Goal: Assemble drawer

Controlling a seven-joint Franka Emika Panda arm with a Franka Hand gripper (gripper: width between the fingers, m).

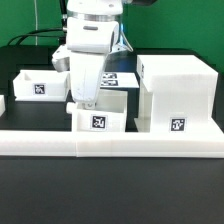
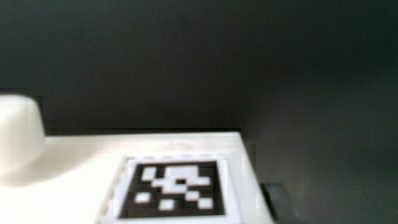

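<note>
The casing [image 1: 175,92] stands against the wall [image 1: 110,142] along the table's [image 1: 110,190] near edge, toward the exterior view's right. The middle tray [image 1: 100,120] sits just beside it; the left tray [image 1: 38,86] lies farther back. The gripper [image 1: 85,103] hangs at the middle tray's rim; I cannot tell whether it is released or clenched.
</note>
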